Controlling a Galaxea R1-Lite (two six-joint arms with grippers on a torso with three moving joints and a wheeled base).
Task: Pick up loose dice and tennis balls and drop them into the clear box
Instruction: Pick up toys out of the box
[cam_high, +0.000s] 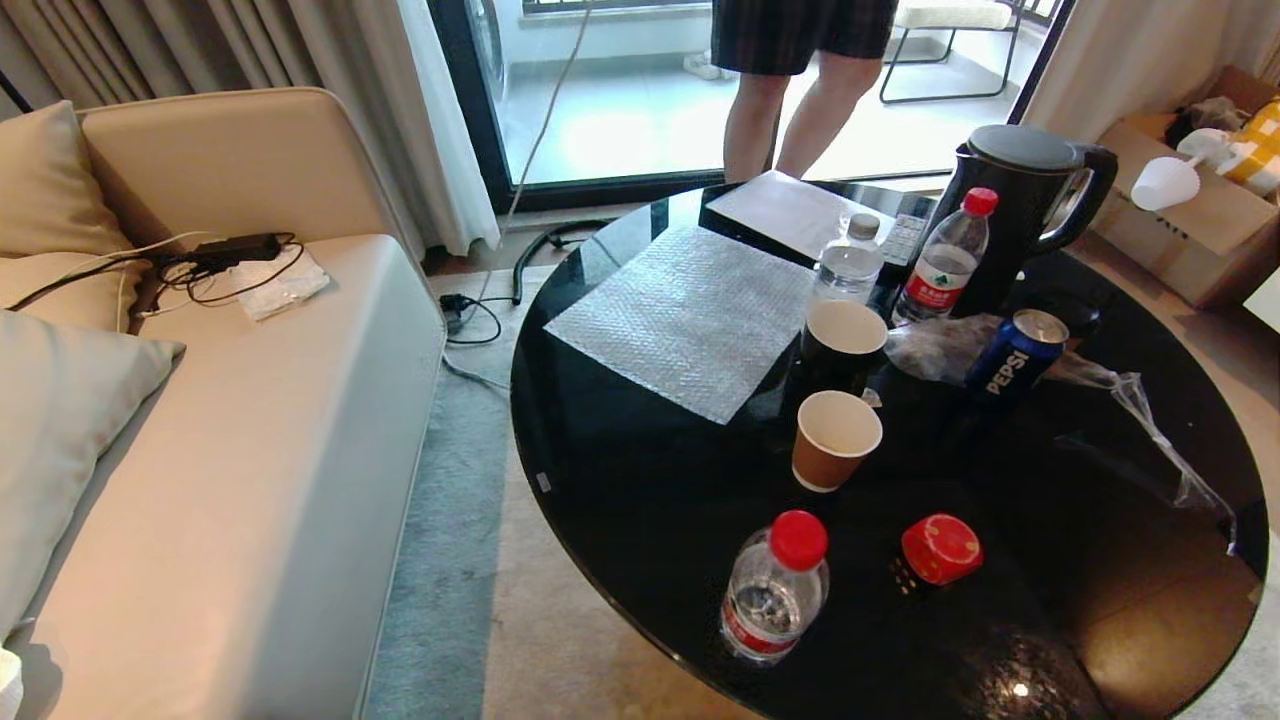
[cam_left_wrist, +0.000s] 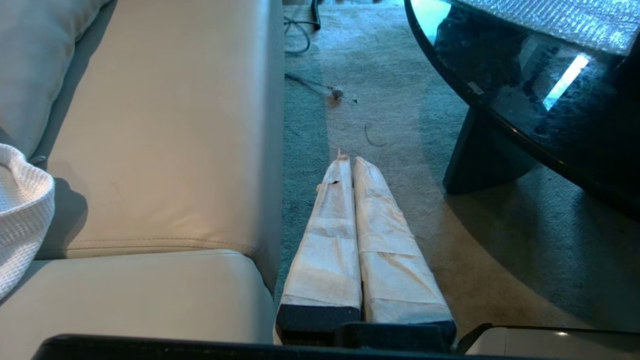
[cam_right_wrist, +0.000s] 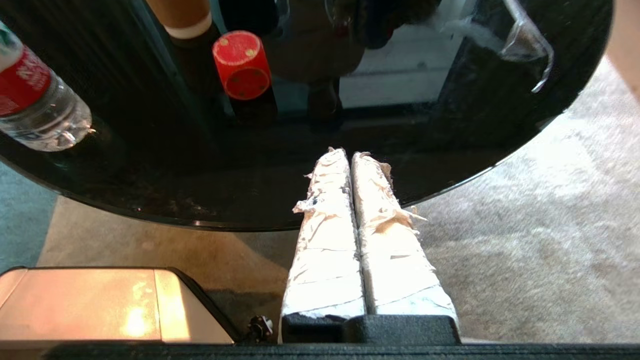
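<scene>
the head view shows no arm at all. a round black glass table (cam_high: 640, 480) fills the right half of the frame, and a red die (cam_high: 941, 548) sits on it low and right of centre, the only task object visible. just left of the die stands a water bottle with a red cap (cam_high: 775, 588); above them is a brown paper cup (cam_high: 835, 438), then a dark paper cup (cam_high: 843, 345), a pepsi can (cam_high: 1017, 355) to the right, two more water bottles (cam_high: 945, 255), a black kettle (cam_high: 1020, 205) at upper right and a sheet of bubble wrap (cam_high: 690, 315) at centre. a beige sofa (cam_high: 250, 450) takes the left side, and a person's bare legs (cam_high: 800, 110) stand at the top by the window.

only the right wrist view shows the right gripper (cam_right_wrist: 350, 152): its tape-wrapped fingers are pressed together, empty, tips over the table's near edge, with the red die (cam_right_wrist: 241, 65) well apart in the upper left of that frame beside the foot of the brown cup.

only the left wrist view shows the left gripper (cam_left_wrist: 349, 160), likewise clenched on nothing, hanging over the carpet (cam_left_wrist: 390, 100) between the sofa (cam_left_wrist: 165, 130) on the left of the frame and the table's edge at upper right. no die shows there. the clear box and tennis balls appear in no view.
</scene>
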